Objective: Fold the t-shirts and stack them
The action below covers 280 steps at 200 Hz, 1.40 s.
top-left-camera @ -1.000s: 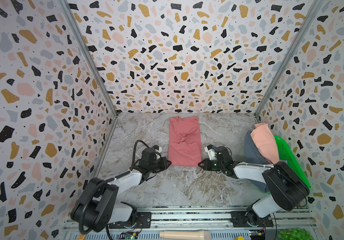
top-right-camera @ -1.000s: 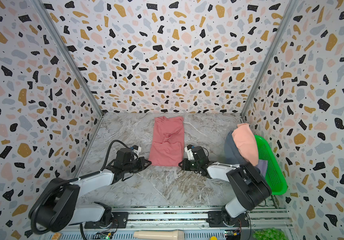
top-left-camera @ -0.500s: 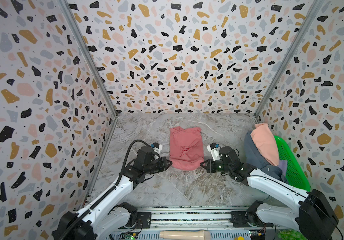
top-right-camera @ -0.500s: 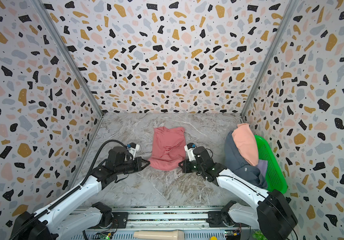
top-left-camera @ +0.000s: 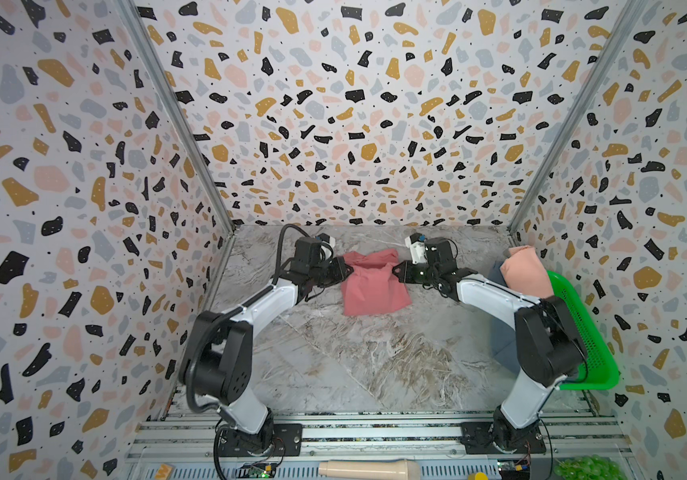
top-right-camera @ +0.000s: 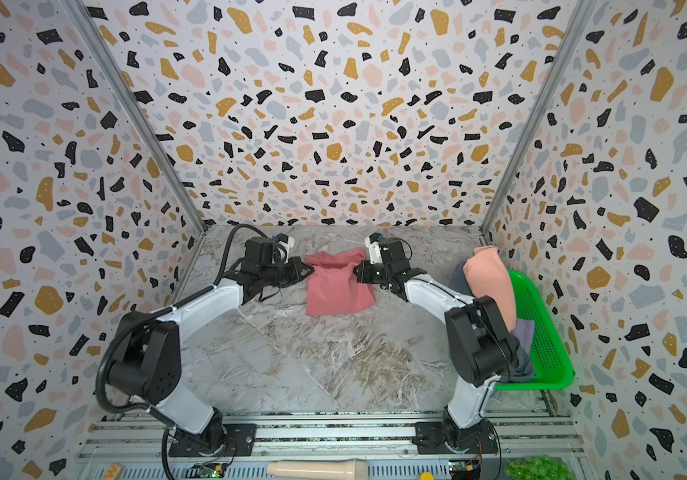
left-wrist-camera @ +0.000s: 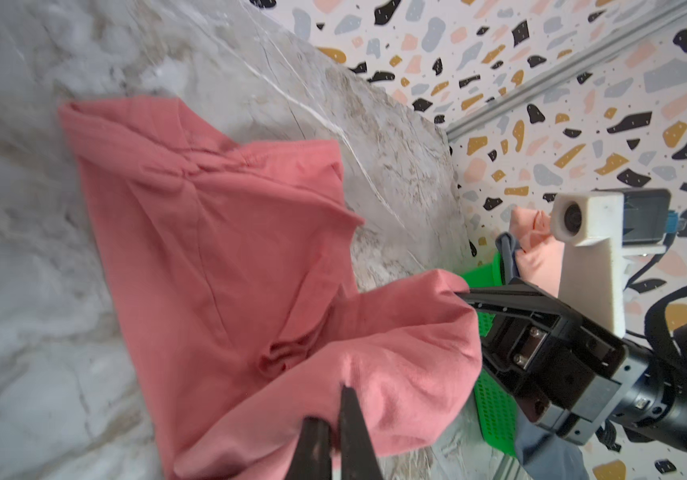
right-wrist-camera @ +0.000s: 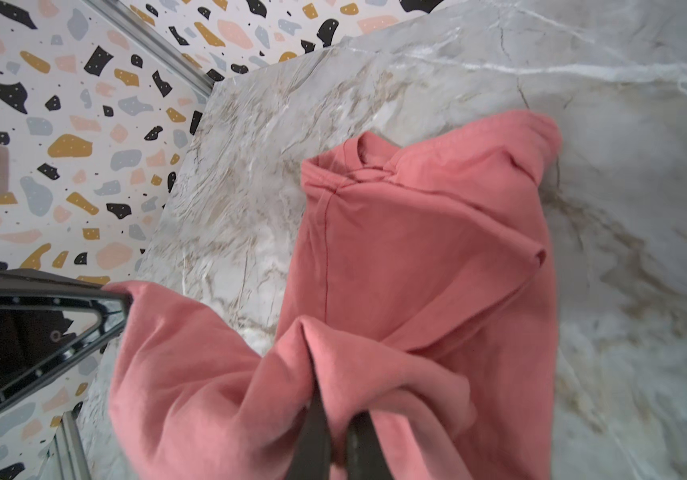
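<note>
Top views show rose-red t-shirt [top-left-camera: 373, 291] with lifted edge running left-right.

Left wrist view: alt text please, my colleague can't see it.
The left gripper is shut on a raised edge of the soft dusty rose-red t-shirt, whose rest lies rumpled on the grey marble-patterned table. The right gripper grips the same edge further along, a green perforated plastic basket behind it.

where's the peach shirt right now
In both top views the peach t-shirt lies on the right, draped over the slate blue-grey t-shirt at the far end of the green basket, beside the right wall.
</note>
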Motion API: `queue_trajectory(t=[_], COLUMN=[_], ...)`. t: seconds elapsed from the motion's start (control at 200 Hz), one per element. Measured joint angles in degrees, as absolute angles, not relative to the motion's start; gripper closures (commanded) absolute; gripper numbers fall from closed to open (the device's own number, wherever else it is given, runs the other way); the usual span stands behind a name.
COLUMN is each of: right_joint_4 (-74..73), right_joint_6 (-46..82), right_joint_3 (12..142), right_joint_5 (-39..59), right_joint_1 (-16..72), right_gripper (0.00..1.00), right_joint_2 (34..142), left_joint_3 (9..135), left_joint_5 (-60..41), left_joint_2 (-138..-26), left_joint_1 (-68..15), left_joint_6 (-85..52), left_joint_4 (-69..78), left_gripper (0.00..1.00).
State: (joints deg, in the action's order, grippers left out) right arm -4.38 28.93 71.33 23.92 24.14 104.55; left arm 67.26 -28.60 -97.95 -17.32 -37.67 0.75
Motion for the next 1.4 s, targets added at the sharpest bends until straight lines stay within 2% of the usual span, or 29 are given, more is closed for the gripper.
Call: queue_trajectory(t=[0.11, 0.145, 0.205, 0.26, 0.285, 0.345, 0.395, 0.526, 0.666, 0.731, 0.956, 1.176, 1.321, 1.401], right_joint_4=[-4.5, -4.5, -4.5, -4.5, -4.7, -6.5, -8.1, -11.4, -12.9, -12.8, -10.1, -12.4, -14.6, -16.2], right_joint_6=[28.8, 28.8, 28.8, 28.7, 28.6, 28.8, 29.5, 31.2, 31.0, 30.3, 25.3, 26.8, 30.0, 31.9], right_joint_3=[78.6, 81.1, 85.9, 90.7, 93.0, 96.2, 96.8, 94.4, 86.7, 83.0, 76.9, 64.8, 55.5, 51.7], right_joint_5=[25.7, 26.3, 27.2, 28.1, 28.6, 29.0, 29.0, 28.7, 27.1, 26.3, 19.9, 19.4, 19.1, 19.2], right_joint_1=[22.3, 21.7, 20.8, 19.9, 19.4, 18.3, 17.3, 15.0, 14.0, 14.6, 20.9, 23.8, 23.6, 23.6], right_gripper=[0.93, 0.87, 0.59, 0.43, 0.39, 0.39, 0.39, 0.39, 0.39, 0.36, 0.21, 0.12, 0.05, 0.05], right_joint_2=[112.1, 114.3, 118.4, 122.0, 123.9, 126.9, 128.1, 128.2, 124.4, 121.8, 113.3, 106.4, 102.7, 100.4], left_joint_3=[73.0, 74.3, 77.0, 81.0, 83.0, 87.9, 91.6, 98.8, 99.3, 98.8, 84.2, 64.6, 59.5, 58.8], left_joint_5=[-29.3, -29.5, -29.8, -30.7, -31.1, -32.2, -33.0, -34.6, -34.6, -33.9, -27.4, -25.1, -24.4, -24.6], left_joint_2=[-105.0, -106.9, -110.4, -114.4, -116.2, -121.0, -124.2, -129.8, -128.9, -127.8, -116.4, -106.3, -103.2, -103.1], left_joint_1=[-14.6, -13.7, -12.2, -11.0, -10.5, -9.6, -8.9, -7.6, -6.8, -6.8, -9.7, -15.3, -16.7, -16.9], left_joint_6=[-37.7, -37.8, -38.2, -38.6, -38.8, -39.6, -40.2, -41.4, -39.6, -38.0, -31.8, -31.3, -31.4, -32.2], left_joint_4=[2.0, 2.2, 2.9, 3.1, 3.2, 4.2, 5.0, 5.9, 4.3, 2.5, -2.8, -2.6, -2.9, -1.9], left_gripper=[1.0, 0.89, 0.66, 0.5, 0.45, 0.32, 0.27, 0.21, 0.21, 0.21, 0.2, 0.19, 0.19, 0.2])
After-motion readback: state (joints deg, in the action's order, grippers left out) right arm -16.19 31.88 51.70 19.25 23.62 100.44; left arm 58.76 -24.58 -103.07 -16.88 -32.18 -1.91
